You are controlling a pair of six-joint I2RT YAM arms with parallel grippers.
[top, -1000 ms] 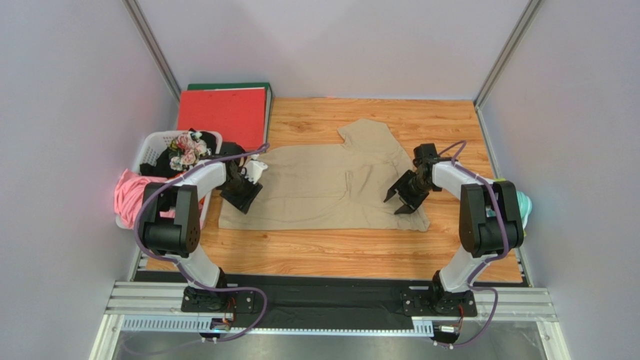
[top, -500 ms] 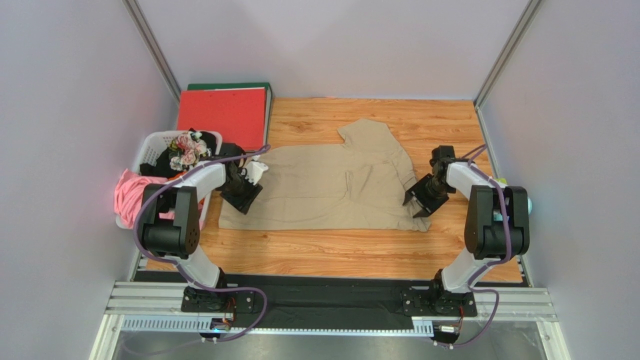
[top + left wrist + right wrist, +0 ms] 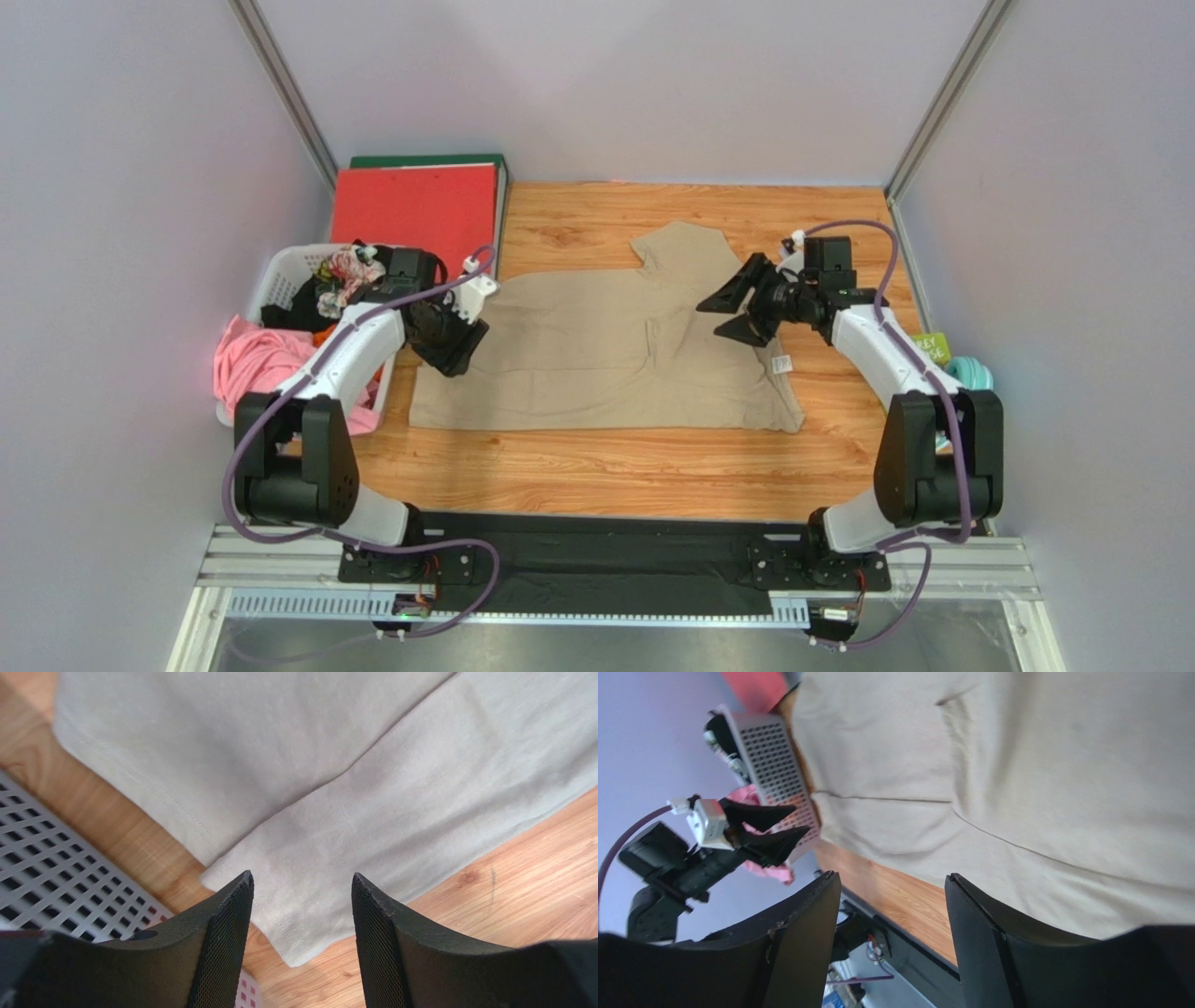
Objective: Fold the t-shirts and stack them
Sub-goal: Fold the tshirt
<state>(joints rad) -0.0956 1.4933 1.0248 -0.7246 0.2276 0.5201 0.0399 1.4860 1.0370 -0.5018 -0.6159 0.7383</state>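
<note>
A large tan t-shirt [image 3: 603,357] lies spread flat on the wooden table, with a sleeve [image 3: 687,252] pointing to the far side and a small white label [image 3: 781,364] near its right edge. My left gripper [image 3: 455,343] hovers open over the shirt's left edge; in the left wrist view the gripper [image 3: 300,876] has a hem corner [image 3: 302,948] between its empty fingers. My right gripper [image 3: 721,315] is raised over the shirt's upper right part and points left, open and empty. In the right wrist view the gripper [image 3: 892,876] looks along the cloth [image 3: 1053,777].
A white laundry basket [image 3: 281,273] with mixed clothes and a pink garment [image 3: 241,367] stands at the left edge, close to my left gripper. A red folder [image 3: 417,210] lies at the back left. A teal object [image 3: 971,373] sits off the right edge.
My right gripper left the shirt's right hem, rose and swung to the far side, now pointing left. My left gripper shifted slightly away from me. The shirt lies flat as before.
</note>
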